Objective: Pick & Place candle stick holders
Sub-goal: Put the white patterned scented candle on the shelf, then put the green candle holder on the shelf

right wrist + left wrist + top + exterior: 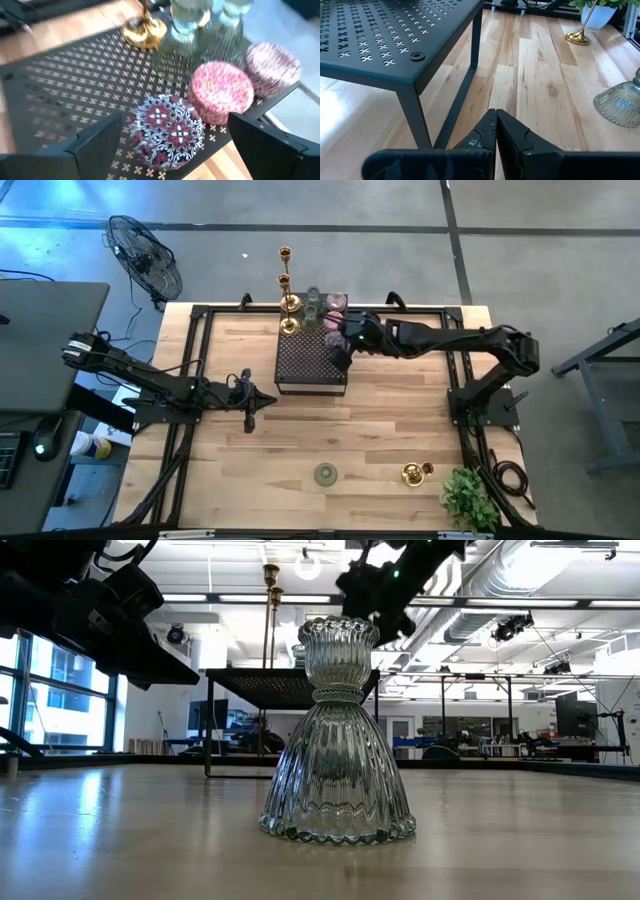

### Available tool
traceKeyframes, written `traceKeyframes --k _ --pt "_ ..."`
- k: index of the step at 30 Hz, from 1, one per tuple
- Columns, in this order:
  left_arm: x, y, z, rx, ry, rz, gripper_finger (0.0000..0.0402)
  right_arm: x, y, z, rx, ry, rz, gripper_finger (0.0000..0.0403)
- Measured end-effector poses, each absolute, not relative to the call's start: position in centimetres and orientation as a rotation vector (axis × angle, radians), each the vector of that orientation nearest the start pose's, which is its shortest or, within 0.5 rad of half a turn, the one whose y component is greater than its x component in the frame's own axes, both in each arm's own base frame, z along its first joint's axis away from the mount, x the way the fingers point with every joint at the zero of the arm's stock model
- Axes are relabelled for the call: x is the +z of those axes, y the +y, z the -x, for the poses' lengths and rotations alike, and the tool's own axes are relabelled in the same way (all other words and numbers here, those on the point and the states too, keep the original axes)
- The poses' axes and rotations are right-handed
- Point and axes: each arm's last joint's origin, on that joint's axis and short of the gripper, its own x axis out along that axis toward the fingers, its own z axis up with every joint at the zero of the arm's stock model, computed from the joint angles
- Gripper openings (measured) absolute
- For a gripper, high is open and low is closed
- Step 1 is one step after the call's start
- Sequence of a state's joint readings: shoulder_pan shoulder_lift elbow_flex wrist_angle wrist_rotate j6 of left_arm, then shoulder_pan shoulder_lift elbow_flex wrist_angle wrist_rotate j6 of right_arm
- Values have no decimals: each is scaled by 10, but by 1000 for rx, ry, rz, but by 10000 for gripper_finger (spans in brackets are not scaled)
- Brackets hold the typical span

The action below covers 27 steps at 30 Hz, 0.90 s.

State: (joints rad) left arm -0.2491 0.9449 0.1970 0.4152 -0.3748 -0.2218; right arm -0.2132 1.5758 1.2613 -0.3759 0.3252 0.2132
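— Several candle stick holders point(167, 131) crowd the far side of the dark perforated stand point(310, 360), which sits at the tabletop's point(350, 435) far edge. And the right gripper point(170, 145)?

— Fingers spread wide, above a patterned tin. One clear ribbed glass holder point(338, 735) stands near the front edge, beside a gold candlestick point(416, 473).

— The left gripper point(496, 131)?

— Fingers pressed together, empty, left of the stand.

Two dark jointed arms, each claw point(496, 131) black, wedge-fingered.
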Motion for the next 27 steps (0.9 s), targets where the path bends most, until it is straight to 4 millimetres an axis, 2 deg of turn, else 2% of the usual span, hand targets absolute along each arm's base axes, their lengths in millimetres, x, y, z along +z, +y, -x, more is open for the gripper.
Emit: traceKeyframes --k 7,10,13,15,19,25,27 --pt "164 -33 -172 159 301 117 2 323 -51 -318 -497 552 -140 342" --pt "164 -33 -172 159 301 117 2 333 -26 -309 -463 545 -99 315" --pt "164 -33 -172 159 301 117 2 336 9 -303 -427 549 -26 272" --pt "164 -33 -172 159 301 117 2 332 31 -302 -401 519 21 238" --pt "164 -33 -172 159 301 117 2 306 67 -298 -323 458 65 159" --pt "164 -33 -172 159 300 118 2 268 92 -287 -229 367 39 37" --pt "164 -33 -173 159 296 125 2 261 97 -284 -200 336 19 10"
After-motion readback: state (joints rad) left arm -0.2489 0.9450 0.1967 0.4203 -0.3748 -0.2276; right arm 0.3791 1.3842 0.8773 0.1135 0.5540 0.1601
